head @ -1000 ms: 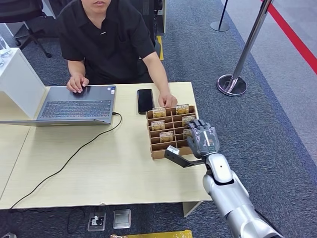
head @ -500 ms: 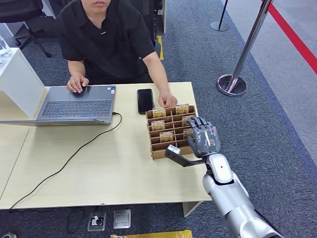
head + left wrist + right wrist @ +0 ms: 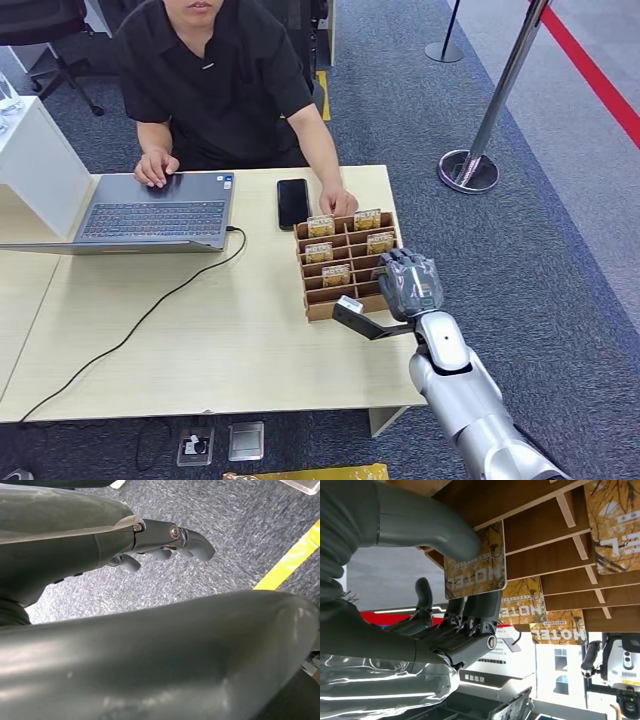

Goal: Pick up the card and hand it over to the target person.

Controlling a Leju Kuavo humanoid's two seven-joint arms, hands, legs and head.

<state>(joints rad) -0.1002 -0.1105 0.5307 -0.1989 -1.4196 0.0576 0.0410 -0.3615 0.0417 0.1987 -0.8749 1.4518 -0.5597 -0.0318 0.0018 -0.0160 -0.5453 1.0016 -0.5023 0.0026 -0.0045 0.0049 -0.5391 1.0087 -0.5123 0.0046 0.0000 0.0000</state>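
From the head view, the right hand (image 3: 408,283) is hovering at the near right corner of the wooden card rack (image 3: 317,308) on the light table (image 3: 189,340), fingers curled down into a slot; a person (image 3: 215,80) is sitting behind the table, one hand on a laptop (image 3: 155,212), the other touching the rack's far edge beside a black phone (image 3: 293,203); at the left wrist, the left hand (image 3: 158,542) is hanging over grey carpet (image 3: 234,525), fingers loosely apart and grasping nothing; at the right wrist, thumb and fingers (image 3: 478,612) are pinching a yellow card (image 3: 475,570), which is sitting partly in its slot.
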